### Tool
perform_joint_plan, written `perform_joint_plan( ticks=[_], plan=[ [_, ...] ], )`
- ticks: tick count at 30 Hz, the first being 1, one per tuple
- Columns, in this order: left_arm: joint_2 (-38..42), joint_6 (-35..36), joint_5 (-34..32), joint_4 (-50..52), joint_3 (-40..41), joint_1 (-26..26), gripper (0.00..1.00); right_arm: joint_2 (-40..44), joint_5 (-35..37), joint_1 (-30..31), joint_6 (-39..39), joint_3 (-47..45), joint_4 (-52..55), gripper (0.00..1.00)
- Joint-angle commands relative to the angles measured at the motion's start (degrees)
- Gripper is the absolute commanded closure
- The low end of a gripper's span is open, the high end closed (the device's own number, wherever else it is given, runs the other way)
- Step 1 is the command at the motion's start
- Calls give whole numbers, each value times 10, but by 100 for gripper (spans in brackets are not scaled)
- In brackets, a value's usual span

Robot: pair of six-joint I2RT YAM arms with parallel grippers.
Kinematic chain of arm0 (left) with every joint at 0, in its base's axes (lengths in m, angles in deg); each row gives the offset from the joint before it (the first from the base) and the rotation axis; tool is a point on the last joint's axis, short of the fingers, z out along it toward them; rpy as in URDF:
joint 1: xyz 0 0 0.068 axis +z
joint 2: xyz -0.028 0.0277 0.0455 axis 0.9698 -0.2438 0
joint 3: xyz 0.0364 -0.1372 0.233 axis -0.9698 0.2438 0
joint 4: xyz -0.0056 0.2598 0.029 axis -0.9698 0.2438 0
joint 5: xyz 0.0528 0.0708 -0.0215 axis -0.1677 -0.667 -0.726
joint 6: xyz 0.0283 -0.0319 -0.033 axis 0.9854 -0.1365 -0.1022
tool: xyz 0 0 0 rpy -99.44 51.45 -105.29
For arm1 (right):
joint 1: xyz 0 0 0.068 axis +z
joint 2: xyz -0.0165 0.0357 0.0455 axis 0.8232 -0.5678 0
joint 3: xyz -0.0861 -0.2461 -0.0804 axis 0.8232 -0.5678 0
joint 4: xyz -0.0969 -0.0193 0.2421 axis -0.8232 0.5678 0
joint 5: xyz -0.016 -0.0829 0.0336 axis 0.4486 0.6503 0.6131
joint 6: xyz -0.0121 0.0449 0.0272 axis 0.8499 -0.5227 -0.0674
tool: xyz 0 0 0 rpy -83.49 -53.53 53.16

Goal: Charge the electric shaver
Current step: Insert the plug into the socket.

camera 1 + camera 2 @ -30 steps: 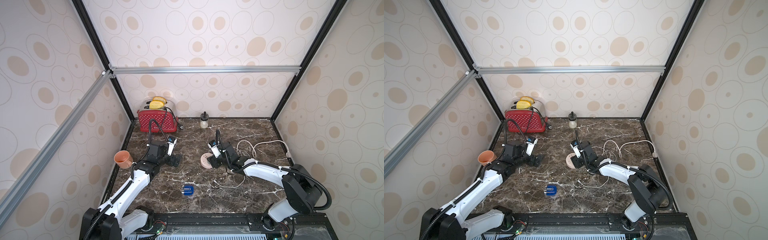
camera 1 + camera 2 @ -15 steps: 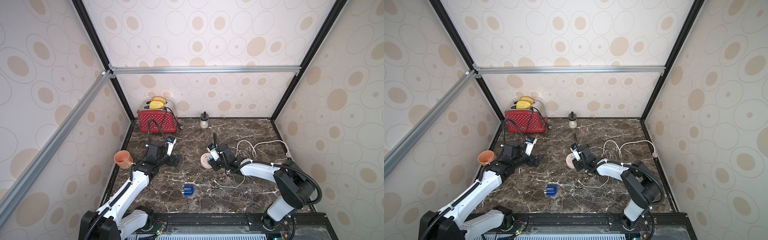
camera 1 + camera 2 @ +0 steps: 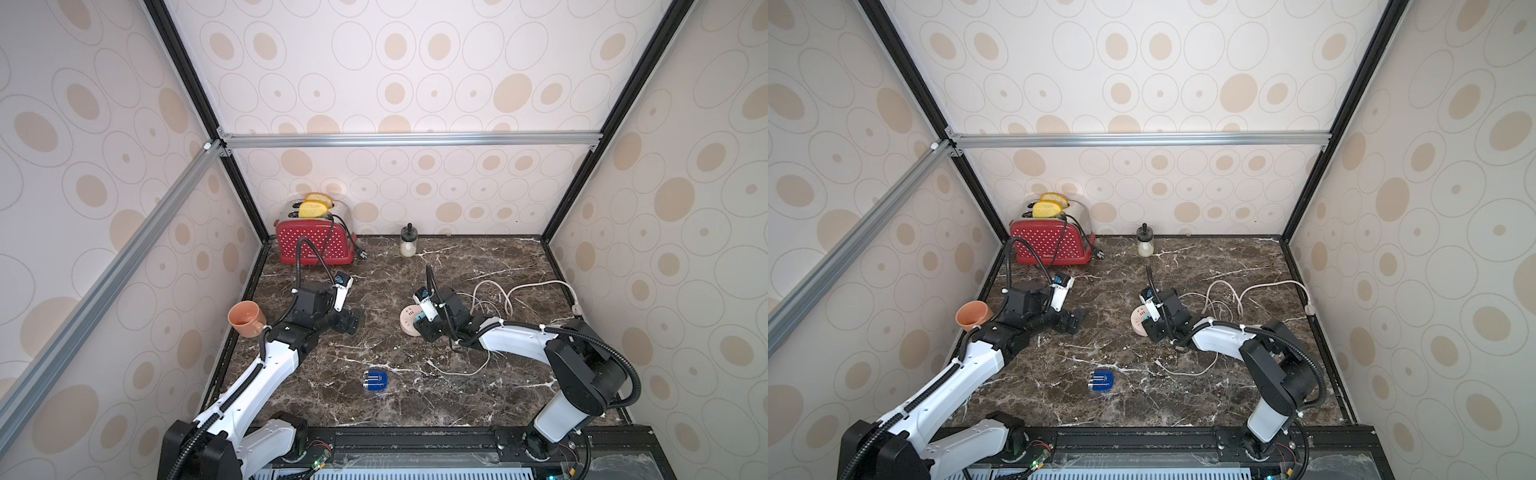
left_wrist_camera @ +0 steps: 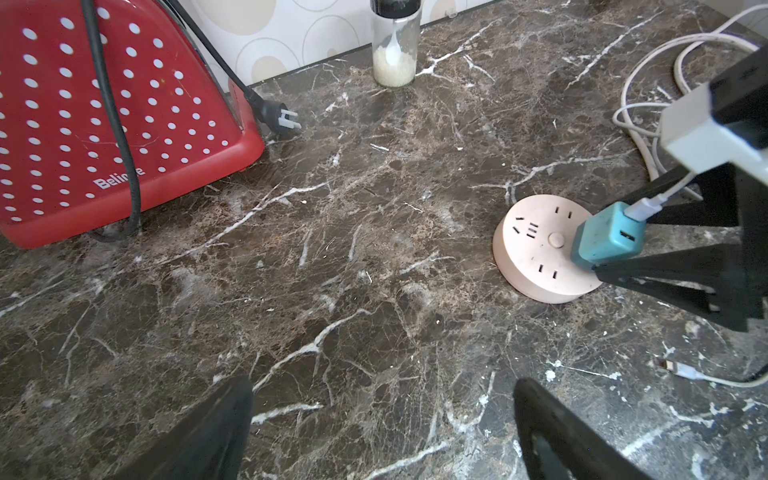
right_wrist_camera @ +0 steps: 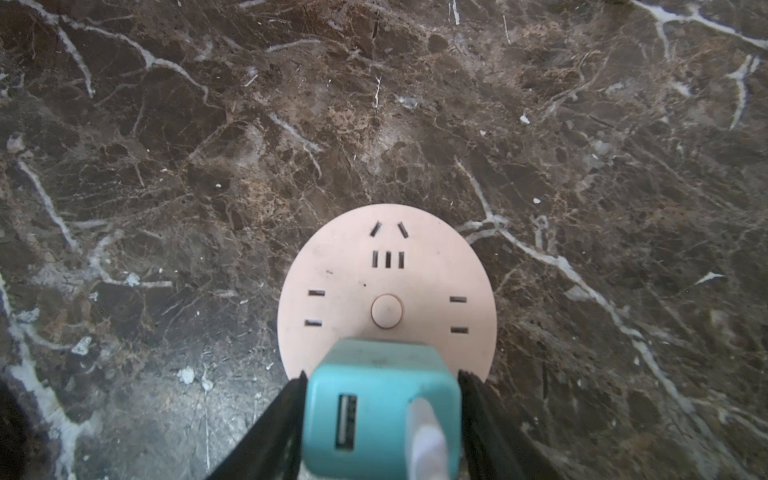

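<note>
adapter (image 5: 382, 399) looks seated in power strip (image 5: 345, 270), right gripper (image 5: 380, 378) straddling it (clamped? can't tell), left gripper (image 4: 380, 390) wide, empty; electric shaver (image 3: 375, 381) not cabled yet

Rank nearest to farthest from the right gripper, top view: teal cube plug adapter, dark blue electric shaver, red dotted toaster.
1. teal cube plug adapter, in the right gripper
2. dark blue electric shaver, front centre
3. red dotted toaster, rear left corner
</note>
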Motion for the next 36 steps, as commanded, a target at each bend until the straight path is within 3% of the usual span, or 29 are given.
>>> perform_joint_plan(
  ticks=[1,8,11,13,17,21,36],
  plan=[
    [-4,8,0,10,-15,3,1,-7,7,-1,-2,11,-1,39],
    [-6,9,-1,11,-14,4,1,-14,9,0,-19,15,-22,41],
    [-7,9,-2,10,-14,4,1,-18,9,0,-21,20,-21,47],
    [-9,9,-2,10,-15,3,1,-23,10,0,-22,23,-16,54],
    [-9,8,-1,10,-16,4,1,-25,11,0,-25,20,-12,81],
    [-10,9,-2,10,-15,3,1,-37,4,0,-17,16,-4,100],
    [-14,10,-3,21,-16,4,1,-101,-26,-4,-26,-1,66,100]
  ],
)
